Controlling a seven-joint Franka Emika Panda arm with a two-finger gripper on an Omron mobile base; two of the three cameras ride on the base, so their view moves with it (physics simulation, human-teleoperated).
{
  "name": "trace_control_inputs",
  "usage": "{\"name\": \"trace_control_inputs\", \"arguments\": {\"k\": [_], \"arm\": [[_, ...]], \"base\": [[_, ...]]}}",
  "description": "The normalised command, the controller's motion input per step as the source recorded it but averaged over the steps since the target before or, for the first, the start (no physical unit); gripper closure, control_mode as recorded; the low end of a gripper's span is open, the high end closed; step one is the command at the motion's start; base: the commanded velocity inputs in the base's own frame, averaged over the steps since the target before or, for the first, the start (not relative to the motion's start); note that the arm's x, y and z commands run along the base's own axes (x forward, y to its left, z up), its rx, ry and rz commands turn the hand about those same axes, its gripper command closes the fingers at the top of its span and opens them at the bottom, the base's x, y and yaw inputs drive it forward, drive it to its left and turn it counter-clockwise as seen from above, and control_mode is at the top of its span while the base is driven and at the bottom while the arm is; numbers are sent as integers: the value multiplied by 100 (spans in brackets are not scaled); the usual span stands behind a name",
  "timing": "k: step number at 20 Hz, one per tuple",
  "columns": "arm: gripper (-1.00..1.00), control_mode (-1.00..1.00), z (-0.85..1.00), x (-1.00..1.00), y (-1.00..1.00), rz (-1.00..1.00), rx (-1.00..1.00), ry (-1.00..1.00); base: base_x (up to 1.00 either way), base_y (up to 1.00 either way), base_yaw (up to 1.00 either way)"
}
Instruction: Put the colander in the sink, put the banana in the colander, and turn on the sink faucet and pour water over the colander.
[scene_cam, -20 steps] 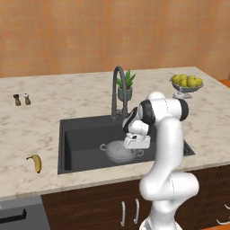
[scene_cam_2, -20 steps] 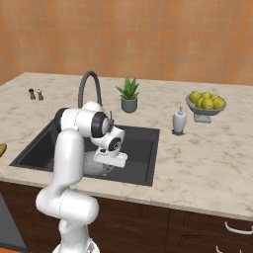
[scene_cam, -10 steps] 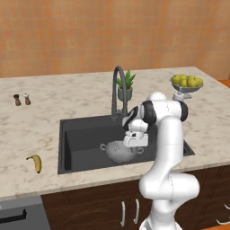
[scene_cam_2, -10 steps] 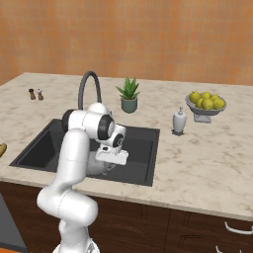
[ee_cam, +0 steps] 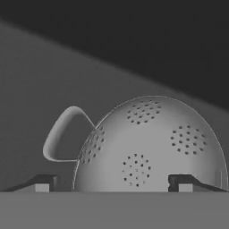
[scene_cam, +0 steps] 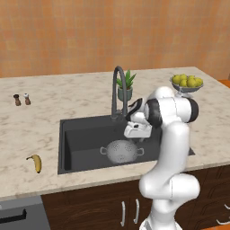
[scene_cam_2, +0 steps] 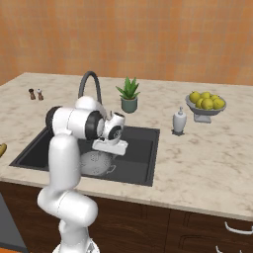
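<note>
- Silver-grey perforated metal sat closest to the hand: the colander [ee_cam: 150, 145] lay in the sink [scene_cam: 83, 134], just below the fingers [ee_cam: 179, 183], whose two tips stood apart, the right one over its bowl and the left one beside it, with nothing clamped between them.
- From the hand view the colander was off to the right of the gripper's centre, one loop handle [ee_cam: 62, 134] sticking out to the side; I could not tell whether the tips touched the metal.
- Seen from the left base view, the gripper [scene_cam: 136, 131] hung just above the colander [scene_cam: 120, 150], near the sink's front half.
- The arm rose from the base, bent at the elbow over the desk [scene_cam: 54, 101] edge, and reached down into the basin with the hand pointing downward.
- Well apart to the robot's left, the banana [scene_cam: 35, 162] lay on the desk beside the sink's left rim, its long axis running roughly front to back.
- By my judgement the coming move turned on this: the banana lay far left of the fingers, so the arm would have to rise and swing left.
- Behind the basin stood the sink faucet [scene_cam: 117, 90], then a potted plant [scene_cam: 125, 85].
</note>
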Motion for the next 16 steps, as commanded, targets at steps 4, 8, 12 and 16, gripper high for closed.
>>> {"name": "trace_control_inputs", "arguments": {"k": [4,8,12,16], "arm": [[-100,-100,98,-34,-96,1,13,-32],[-100,-100,100,-56,-91,0,13,-32],[-100,-100,100,-75,-58,0,11,-29],[-100,-100,100,-75,-15,-7,4,-22]], "base": [[0,0,0],[0,0,0],[0,0,0],[0,0,0]]}}
